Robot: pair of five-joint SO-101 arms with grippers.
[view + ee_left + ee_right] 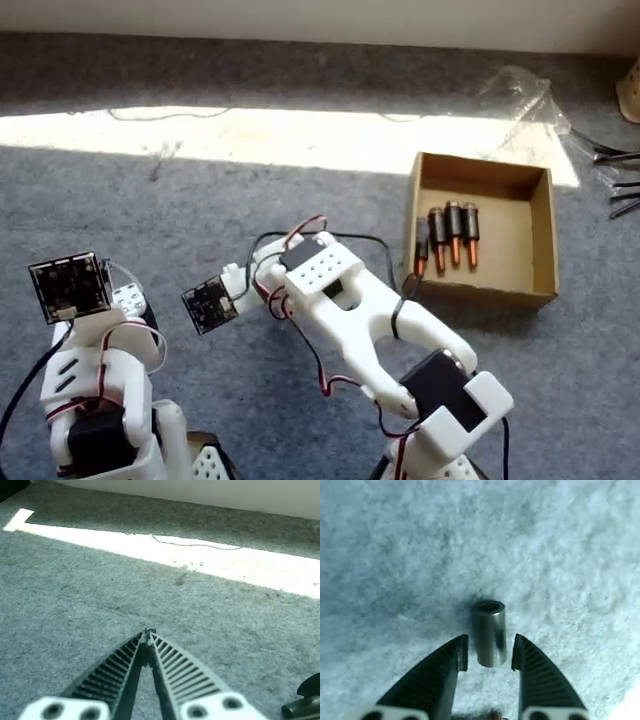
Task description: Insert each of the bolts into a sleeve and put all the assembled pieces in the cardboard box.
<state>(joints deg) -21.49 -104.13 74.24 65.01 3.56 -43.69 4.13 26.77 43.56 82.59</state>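
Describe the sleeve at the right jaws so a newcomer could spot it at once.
Find the cardboard box, then the white arm just beside it, bent down over the grey carpet. Between the open jaws of the right gripper sits a short metal sleeve. Unlike the pieces in the box, it has no orange bolt in it: its bore is empty.

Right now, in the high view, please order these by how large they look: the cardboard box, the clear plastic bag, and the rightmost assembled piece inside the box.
1. cardboard box: largest.
2. clear plastic bag: smaller, though its see-through edges are hard to trace.
3. rightmost assembled piece: clearly smallest.
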